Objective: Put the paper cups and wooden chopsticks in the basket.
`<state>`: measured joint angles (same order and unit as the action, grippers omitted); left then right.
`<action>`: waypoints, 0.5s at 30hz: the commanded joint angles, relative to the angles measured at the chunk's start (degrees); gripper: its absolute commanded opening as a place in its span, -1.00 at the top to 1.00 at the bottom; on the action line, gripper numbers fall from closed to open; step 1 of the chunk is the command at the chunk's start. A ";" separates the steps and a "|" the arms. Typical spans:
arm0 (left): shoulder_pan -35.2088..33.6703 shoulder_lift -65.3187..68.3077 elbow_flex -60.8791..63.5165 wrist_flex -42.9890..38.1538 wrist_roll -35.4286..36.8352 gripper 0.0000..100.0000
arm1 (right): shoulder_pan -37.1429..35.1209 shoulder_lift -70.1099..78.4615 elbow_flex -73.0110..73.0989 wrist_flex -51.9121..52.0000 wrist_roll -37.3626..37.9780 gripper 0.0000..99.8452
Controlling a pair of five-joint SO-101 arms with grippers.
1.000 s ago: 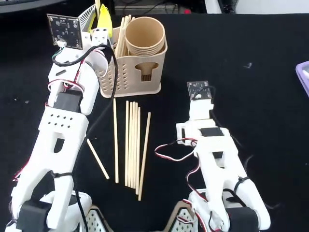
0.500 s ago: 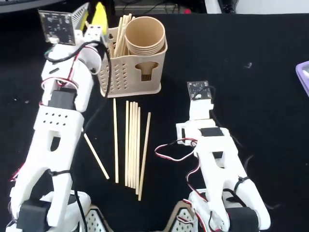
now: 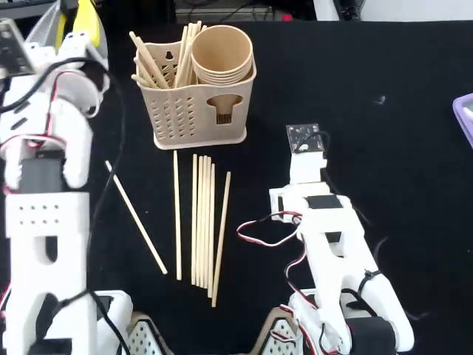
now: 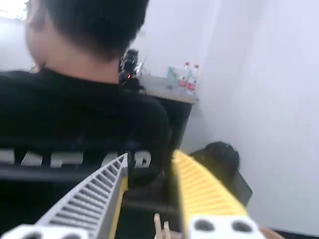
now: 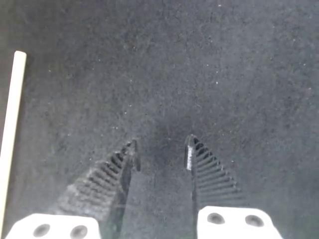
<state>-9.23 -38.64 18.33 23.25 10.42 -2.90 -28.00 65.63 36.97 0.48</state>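
Black cloth covers the worktop [image 3: 384, 148]. Its right half is bare, with a purple thing [image 3: 465, 111] cut off by the right edge.

Basket [image 3: 196, 118] stands near the far edge, left of middle. Stacked cups [image 3: 222, 53] sit in the compartment toward the right edge. Chopsticks [image 3: 151, 66] lean in the compartment toward the left edge, with a few more upright just beside the cups.

Loose chopsticks [image 3: 201, 218] lie in a close row between the basket and the near edge, between the two arms. A slanted chopstick [image 3: 135, 218] lies apart from the row, nearer the left arm.

Left hand [image 3: 70, 15] is raised at the far left corner, fingers parted and empty [image 4: 149, 159]. Beyond it are a white wall [image 4: 279, 74] and a desk [image 4: 167, 92] with bottles [image 4: 188, 77].

Right hand [image 5: 161, 149] is low over bare cloth, fingers a little apart, holding nothing. One loose chopstick [image 5: 11, 134] lies well off to its side.
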 commanded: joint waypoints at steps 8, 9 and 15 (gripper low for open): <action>-8.13 -3.34 -3.47 49.32 2.64 0.56 | 0.53 -2.24 -0.40 -1.14 0.26 0.68; -8.57 -2.37 -1.89 51.60 2.64 0.54 | 0.53 -2.24 -0.40 -1.14 0.26 0.68; -9.45 8.00 13.14 54.15 8.70 0.34 | 0.53 -2.24 -0.40 -0.97 0.26 0.68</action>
<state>-18.55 -34.95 26.86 76.53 17.19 -2.90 -28.00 65.63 36.97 0.48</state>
